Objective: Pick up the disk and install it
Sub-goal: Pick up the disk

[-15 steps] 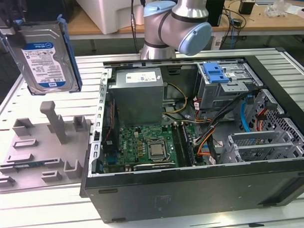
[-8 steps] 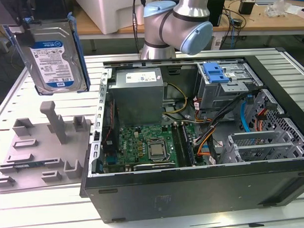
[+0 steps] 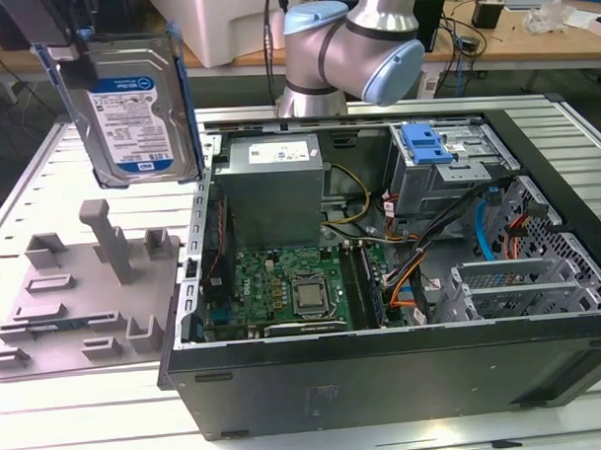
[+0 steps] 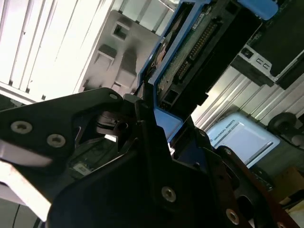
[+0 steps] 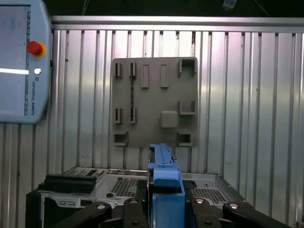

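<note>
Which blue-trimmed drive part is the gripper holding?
The disk with the white-and-blue label, clamped in the gripper, in the air at the exterior view's left. The grey cage with the blue latch sits inside the computer case.

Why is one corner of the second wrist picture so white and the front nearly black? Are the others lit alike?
In the second wrist view glare washes the ribbed table white, while the gripper holding the disk is in dark shadow; in the first wrist view light falls evenly on the grey plate; in the exterior view the computer case is dim inside.
</note>
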Controlling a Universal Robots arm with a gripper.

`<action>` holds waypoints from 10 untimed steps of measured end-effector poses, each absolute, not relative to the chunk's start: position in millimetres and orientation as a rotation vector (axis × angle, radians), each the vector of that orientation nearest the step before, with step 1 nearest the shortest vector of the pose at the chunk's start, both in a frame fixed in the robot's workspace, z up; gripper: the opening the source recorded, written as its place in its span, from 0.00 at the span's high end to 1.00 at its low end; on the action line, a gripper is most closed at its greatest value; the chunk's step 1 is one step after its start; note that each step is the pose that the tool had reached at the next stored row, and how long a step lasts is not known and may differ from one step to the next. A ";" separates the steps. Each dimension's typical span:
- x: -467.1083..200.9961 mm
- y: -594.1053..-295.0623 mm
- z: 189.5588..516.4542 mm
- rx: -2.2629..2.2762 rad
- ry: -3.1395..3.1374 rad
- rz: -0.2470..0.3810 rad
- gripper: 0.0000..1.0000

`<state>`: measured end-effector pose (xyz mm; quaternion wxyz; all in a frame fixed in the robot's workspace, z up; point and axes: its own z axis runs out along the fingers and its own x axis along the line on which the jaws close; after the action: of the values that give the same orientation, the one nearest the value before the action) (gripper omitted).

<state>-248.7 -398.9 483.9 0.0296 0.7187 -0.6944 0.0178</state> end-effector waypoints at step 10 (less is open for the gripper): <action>-207.9 -422.1 489.4 2.215 -2.140 0.052 0.64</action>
<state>-207.9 -422.1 489.4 0.0304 0.7187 -0.6944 0.0170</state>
